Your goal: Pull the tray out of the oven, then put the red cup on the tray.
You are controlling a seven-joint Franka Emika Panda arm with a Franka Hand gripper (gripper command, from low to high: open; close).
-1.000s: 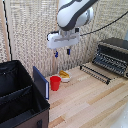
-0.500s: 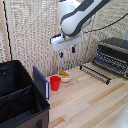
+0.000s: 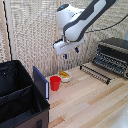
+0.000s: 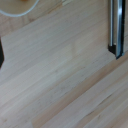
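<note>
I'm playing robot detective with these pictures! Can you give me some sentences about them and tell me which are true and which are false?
1. The small bright red plastic cup stands on the wooden table. True.
2. The red cup is on the ribbed dark metal tray. False: it stands on the table, apart from the tray.
3. The boxy black-and-grey toaster oven has its door folded open. True.
4. The gripper is holding the cup. False: it hangs above the table, holding nothing visible.

The pale wooden table (image 3: 95, 102) carries the oven (image 3: 113, 54) and the black bin (image 3: 19, 100). The red cup (image 3: 55, 83) and white bowl (image 3: 65, 76) stand below the fingers (image 3: 66, 55).
</note>
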